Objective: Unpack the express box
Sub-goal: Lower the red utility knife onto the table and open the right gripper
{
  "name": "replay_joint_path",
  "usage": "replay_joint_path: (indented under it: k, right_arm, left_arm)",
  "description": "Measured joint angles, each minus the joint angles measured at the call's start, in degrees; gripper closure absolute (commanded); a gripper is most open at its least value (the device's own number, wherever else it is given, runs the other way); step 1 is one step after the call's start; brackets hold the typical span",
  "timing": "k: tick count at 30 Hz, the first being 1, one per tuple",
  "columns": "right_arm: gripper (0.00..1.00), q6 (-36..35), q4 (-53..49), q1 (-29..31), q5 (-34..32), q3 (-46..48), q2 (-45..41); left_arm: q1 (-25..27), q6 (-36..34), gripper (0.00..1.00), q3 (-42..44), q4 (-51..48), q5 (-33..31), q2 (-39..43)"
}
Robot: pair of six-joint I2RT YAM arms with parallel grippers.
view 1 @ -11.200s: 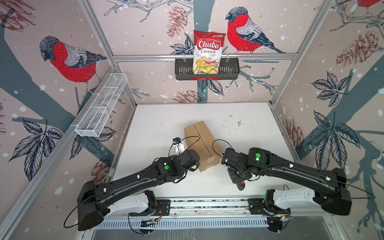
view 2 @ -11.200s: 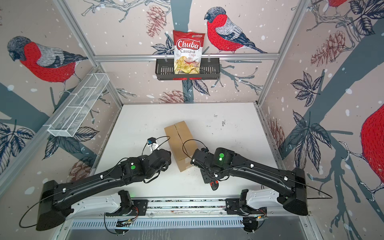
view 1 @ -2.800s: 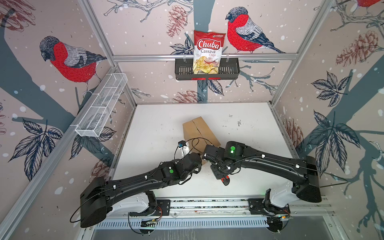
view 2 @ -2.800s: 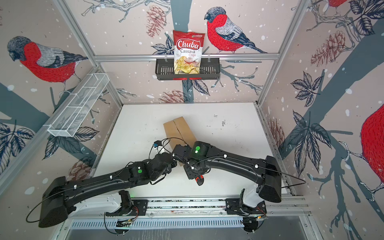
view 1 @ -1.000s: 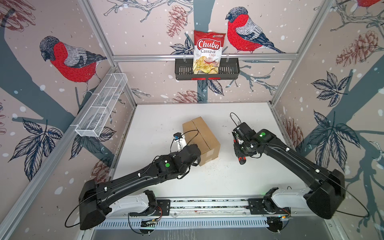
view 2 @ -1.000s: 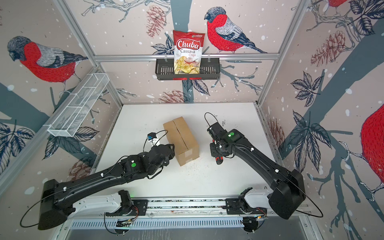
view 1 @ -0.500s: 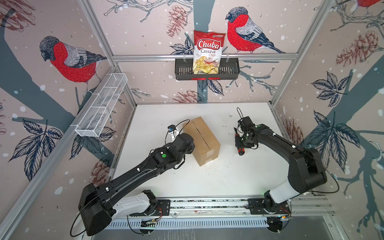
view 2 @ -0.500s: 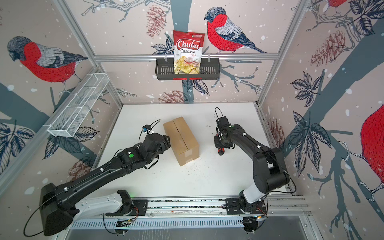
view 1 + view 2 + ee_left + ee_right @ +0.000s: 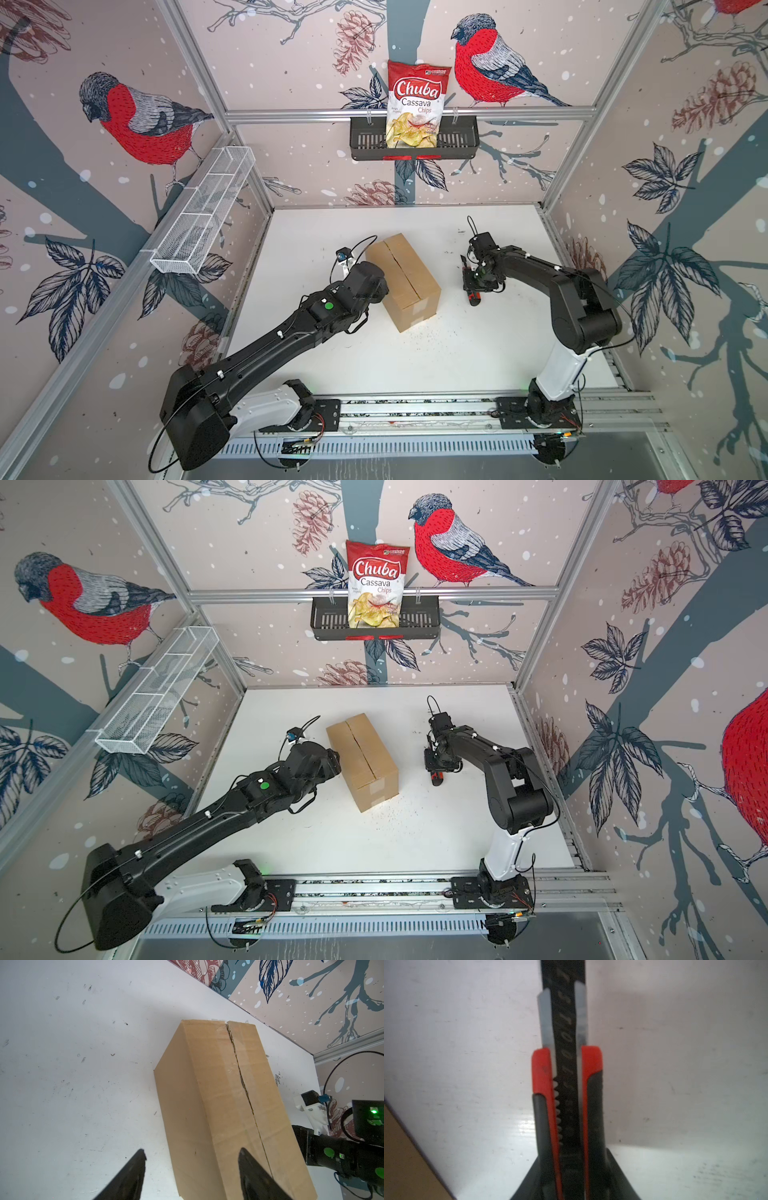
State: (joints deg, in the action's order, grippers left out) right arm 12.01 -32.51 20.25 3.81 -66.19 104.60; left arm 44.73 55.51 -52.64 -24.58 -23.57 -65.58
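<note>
The express box (image 9: 405, 282) (image 9: 363, 762) is a brown oblong carton lying at an angle mid-table, flaps closed. Its taped centre seam shows as a ragged dark slit in the left wrist view (image 9: 228, 1115). My left gripper (image 9: 192, 1152) is open at the box's left long side. One finger is over the box top and the other over the white table, gripping nothing. In both top views its jaws are hidden under the wrist (image 9: 368, 278) (image 9: 316, 758). To the right of the box, my right gripper (image 9: 473, 282) (image 9: 436, 762) (image 9: 571, 1167) is shut on a red-and-black utility knife (image 9: 566, 1084) held just above the table.
A black slotted basket (image 9: 457, 137) on the back wall holds a Chuba chips bag (image 9: 417, 104). A white wire shelf (image 9: 203, 216) hangs on the left wall. Fine crumbs (image 9: 440, 332) lie by the box's near end. Walls enclose three sides.
My left gripper's jaws have spread wider and slid a little along the box's left side toward the back. The right arm has reached toward the back of the table and lowered, with the knife staying right of the box.
</note>
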Motion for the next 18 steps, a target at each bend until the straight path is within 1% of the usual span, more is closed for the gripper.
replay_joint_path:
  k: [5,11,18]
  right_arm:
    - [0.89,-0.3,0.5,0.0,0.0,-1.0,1.8]
    - [0.84,-0.3,0.7,0.0,0.0,-1.3,2.0]
    - [0.72,-0.3,1.1,0.2,-1.2,-0.9,2.1]
  left_arm:
    - [0.0,0.0,0.3,0.1,0.0,0.5,-0.5]
    - [0.0,0.0,0.28,0.2,0.0,1.5,-1.0]
    - [0.0,0.0,0.25,0.9,0.3,2.4,0.0]
